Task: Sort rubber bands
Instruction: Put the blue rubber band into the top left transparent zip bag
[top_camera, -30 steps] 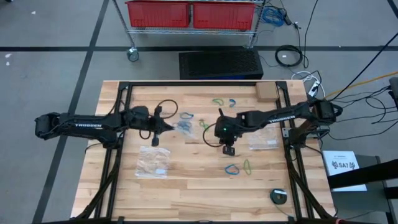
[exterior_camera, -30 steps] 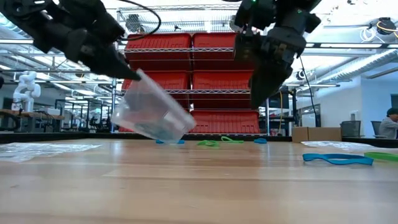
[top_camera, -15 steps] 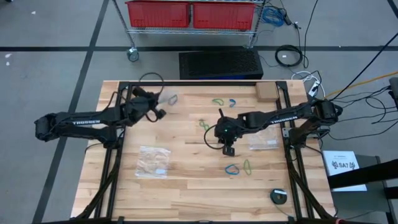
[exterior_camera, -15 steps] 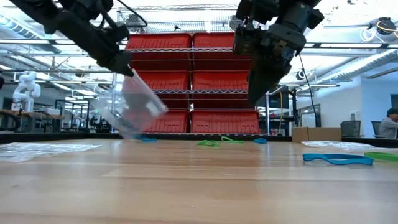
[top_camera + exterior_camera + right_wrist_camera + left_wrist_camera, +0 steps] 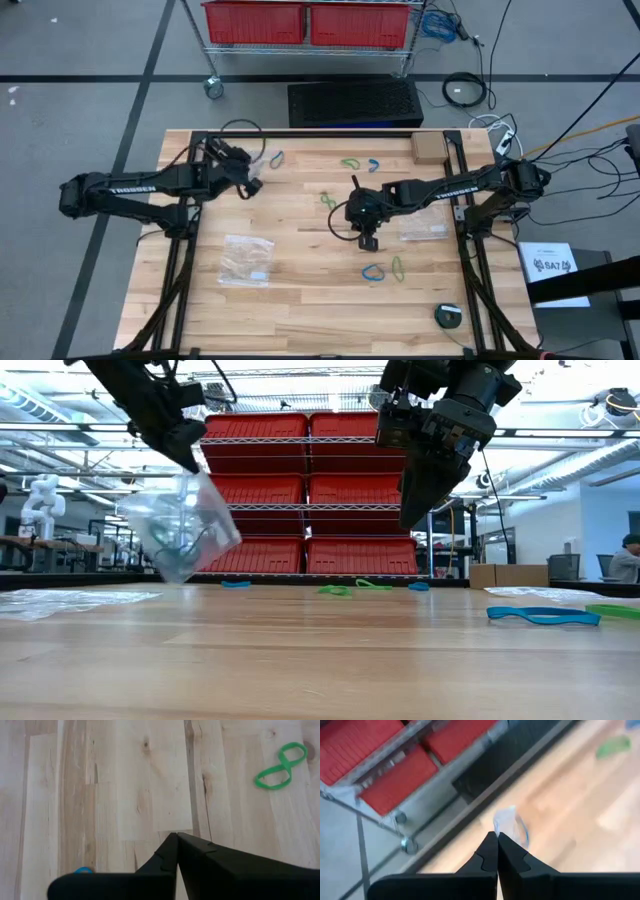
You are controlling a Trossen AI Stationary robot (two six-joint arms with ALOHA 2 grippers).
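My left gripper [image 5: 252, 176] is over the table's far-left part, shut on a clear plastic bag [image 5: 185, 525] with a few blue and teal rubber bands inside. My right gripper [image 5: 367, 240] hangs above the table's middle, shut and holding nothing that I can see. Loose rubber bands lie flat on the wood. A green and a blue one [image 5: 360, 164] are near the far edge. A green one [image 5: 328, 200] is left of the right gripper. A blue and a green one [image 5: 384, 270] are nearer the near edge. My left gripper pinches the clear bag's top edge [image 5: 501, 827] between its two shut fingers [image 5: 184, 452], which slant down from above. The bag hangs tilted below the fingertips, lifted clear of the table.
Two more clear bags lie flat on the table, one at the near left [image 5: 247, 258] and one at the right [image 5: 425, 222]. A small cardboard box [image 5: 428, 147] sits at the far right and a round black object [image 5: 449, 315] near the near-right corner. A red-bin rack [image 5: 310, 490] stands behind the table.
My left gripper has swung from the table's middle toward the far-left corner and risen, carrying the clear bag with its bands. The bag has lifted clear of the table and swung under the fingers. The right gripper has hardly moved.
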